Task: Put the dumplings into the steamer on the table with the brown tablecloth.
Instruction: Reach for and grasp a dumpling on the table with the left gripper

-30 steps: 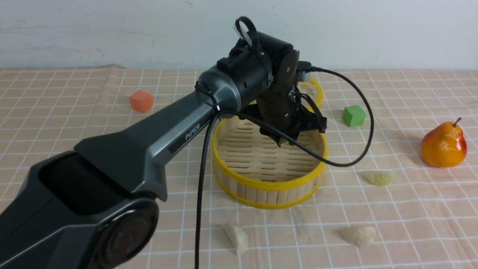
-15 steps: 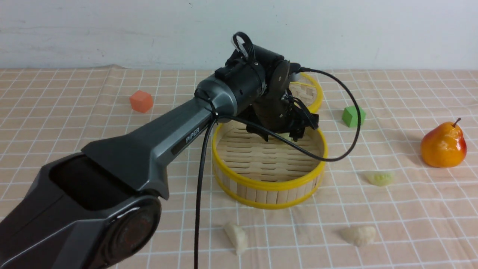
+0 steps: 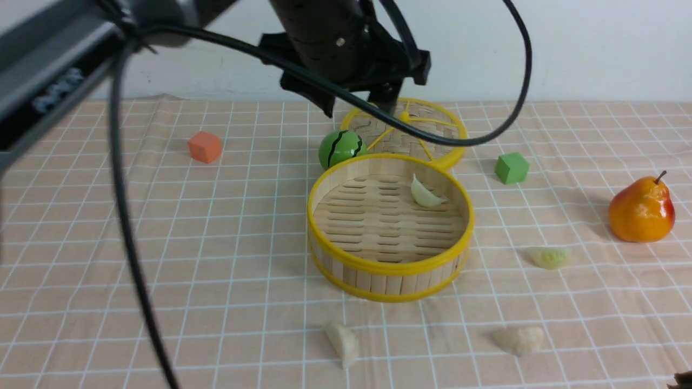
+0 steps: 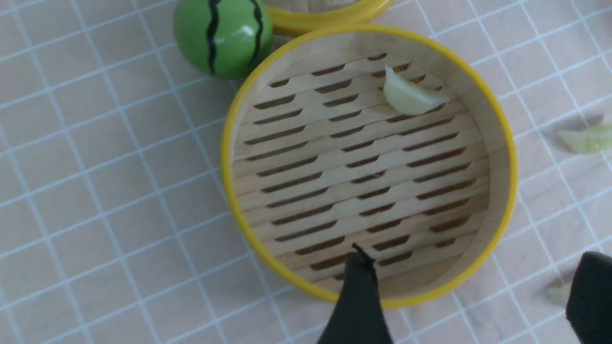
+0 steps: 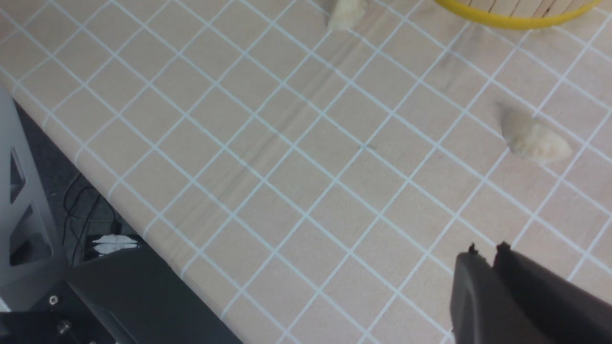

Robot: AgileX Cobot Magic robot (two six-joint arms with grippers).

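The steamer (image 3: 389, 270) stands mid-table on the brown tablecloth (image 3: 162, 243). One pale green dumpling (image 3: 425, 194) lies inside it at the far right of its floor; it also shows in the left wrist view (image 4: 411, 95). A second pale green dumpling (image 3: 549, 257) lies on the cloth to the steamer's right. Two cream dumplings (image 3: 343, 342) (image 3: 519, 340) lie in front of it. My left gripper (image 3: 354, 105) hangs open and empty high above the steamer's near side. My right gripper (image 5: 485, 248) is shut and empty, above the cloth near the right cream dumpling (image 5: 533, 138).
The flat woven lid (image 3: 411, 129) lies behind the steamer, with a green striped ball (image 3: 339, 148) at its left. An orange cube (image 3: 205, 146) sits far left, a green cube (image 3: 511, 167) and a pear (image 3: 641, 210) to the right. The table's front edge (image 5: 95, 172) shows in the right wrist view.
My left gripper has risen out of the steamer and opened. The pale green dumpling now lies on the steamer floor. The other dumplings have not moved.
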